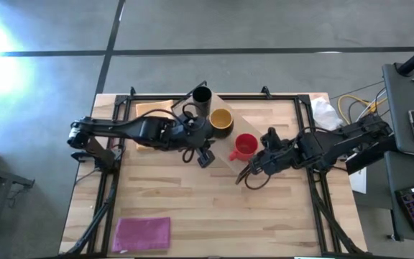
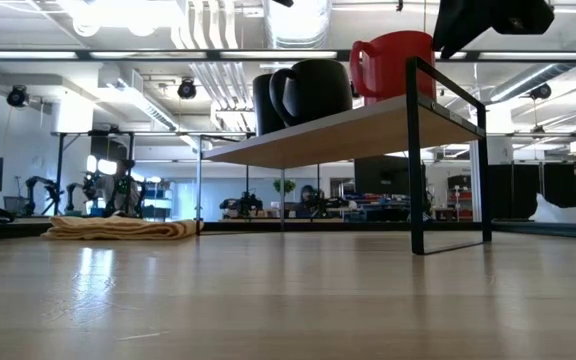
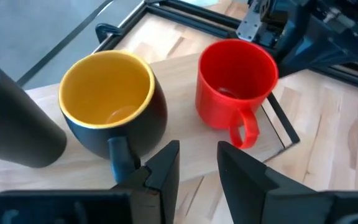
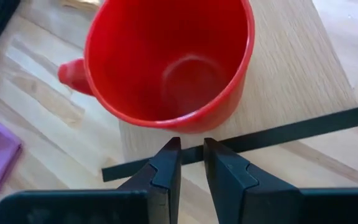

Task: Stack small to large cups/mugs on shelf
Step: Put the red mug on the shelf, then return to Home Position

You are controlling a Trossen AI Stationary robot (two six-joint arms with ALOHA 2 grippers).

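Observation:
Three vessels stand in a row on the light-wood shelf [image 2: 348, 135], each on its base: a black cup [image 1: 202, 97], a dark mug with a yellow inside [image 1: 221, 121] and a red mug [image 1: 245, 146]. My left gripper [image 1: 207, 154] hovers by the near side of the shelf. In the left wrist view [image 3: 197, 165] its fingers stand slightly apart, just short of the dark mug's handle [image 3: 118, 155]. My right gripper [image 1: 251, 168] is off the shelf's end. In the right wrist view [image 4: 192, 163] its fingers have a narrow gap and point at the red mug [image 4: 166, 62] across the dark end frame [image 4: 303, 127].
An orange-tan cloth [image 2: 118, 228] lies folded on the table at the far left, under my left arm. A purple mat [image 1: 142, 232] lies near the front edge. Dark frame rails [image 1: 320, 187] run along the table's sides. The wood between shelf and front edge is bare.

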